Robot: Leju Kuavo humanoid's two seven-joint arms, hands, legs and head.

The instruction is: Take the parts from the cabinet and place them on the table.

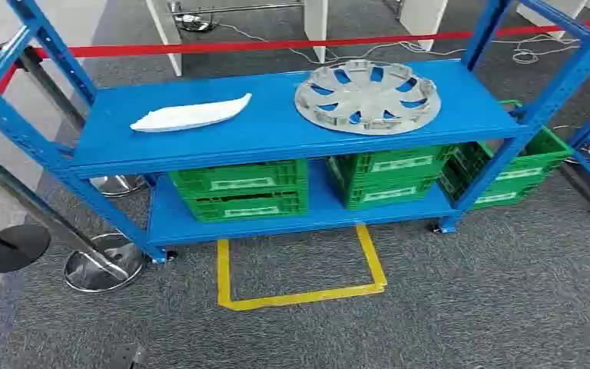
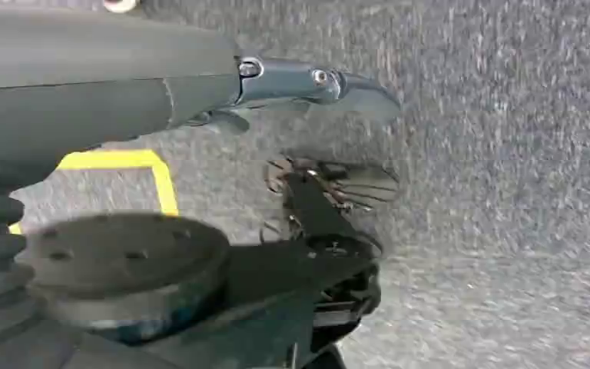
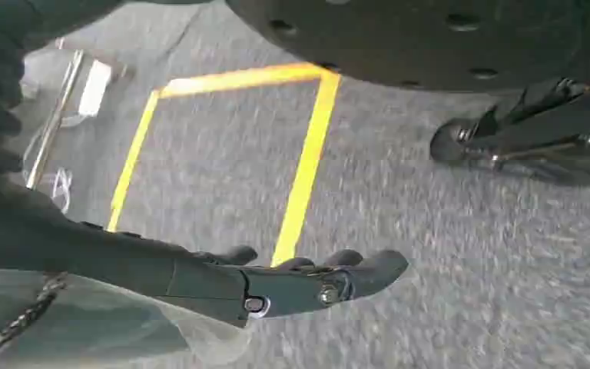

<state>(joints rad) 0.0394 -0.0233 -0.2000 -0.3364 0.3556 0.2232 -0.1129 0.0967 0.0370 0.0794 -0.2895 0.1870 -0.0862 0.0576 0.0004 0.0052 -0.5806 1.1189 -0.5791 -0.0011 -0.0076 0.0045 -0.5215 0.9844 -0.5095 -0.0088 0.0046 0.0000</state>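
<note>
Two parts, white trim piece point(image 1: 190, 115) and silver wheel cover point(image 1: 367, 96), atop blue cabinet point(image 1: 276, 134), well apart from left hand point(image 2: 307, 84) and right hand point(image 3: 307, 280), both empty, fingers extended over carpet.

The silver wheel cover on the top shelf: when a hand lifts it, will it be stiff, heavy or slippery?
The wheel cover looks like thin moulded plastic with cut-out openings, so probably light and fairly stiff. It lies flat on the blue shelf, so unlikely to roll. Its smooth finish may be slippery.

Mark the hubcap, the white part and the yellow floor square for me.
hubcap point(image 1: 366, 96), head view, its centre hub.
white part point(image 1: 190, 115), head view, middle of its body.
yellow floor square point(image 1: 223, 273), head view, its left tape line.
</note>
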